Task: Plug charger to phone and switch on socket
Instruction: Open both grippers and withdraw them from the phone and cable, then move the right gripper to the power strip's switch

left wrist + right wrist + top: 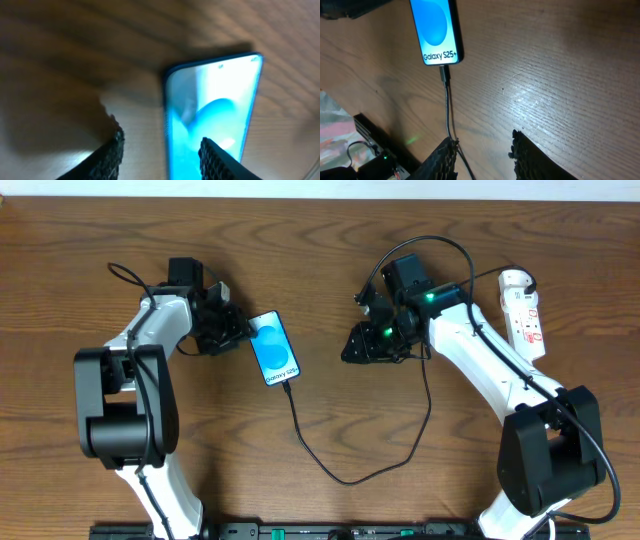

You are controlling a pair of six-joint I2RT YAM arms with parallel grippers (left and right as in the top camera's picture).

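Nearest the lens, your right gripper (482, 141) hung low over the wooden table (570, 75), its two fingers parted to a middling gap and gripping nothing. The thin black cable (447, 105) ran through that gap, close against one finger. Your left gripper (161, 137) was likewise parted and empty. One finger was above bare wood and the other above the phone (215, 105), near the screen's long edge. The blurred view did not show whether it touched the glass.

Here is what could have gone wrong, largest thing first. Your right arm (490, 365) lay between its own gripper and the white socket (523, 308). The socket sat at the far right, well apart from the fingers and just beside the forearm. Turning back toward the red switch (531, 321), the arm could have nudged the socket askew.

The phone lay face up at centre-left, screen lit blue, just beside the left fingers. A careless lift there could have slid it and strained the connection.

The cable looped widely across the table from the phone's lower end toward the right arm. If your right fingers had moved off with it caught between them, it would have tugged.

The small plug (444, 74) looked seated in the phone, so I judged that only the switch was left. A tug on the cable was the likeliest way to undo that. What stood between you and the switch was your own forearm and that trailing cable.
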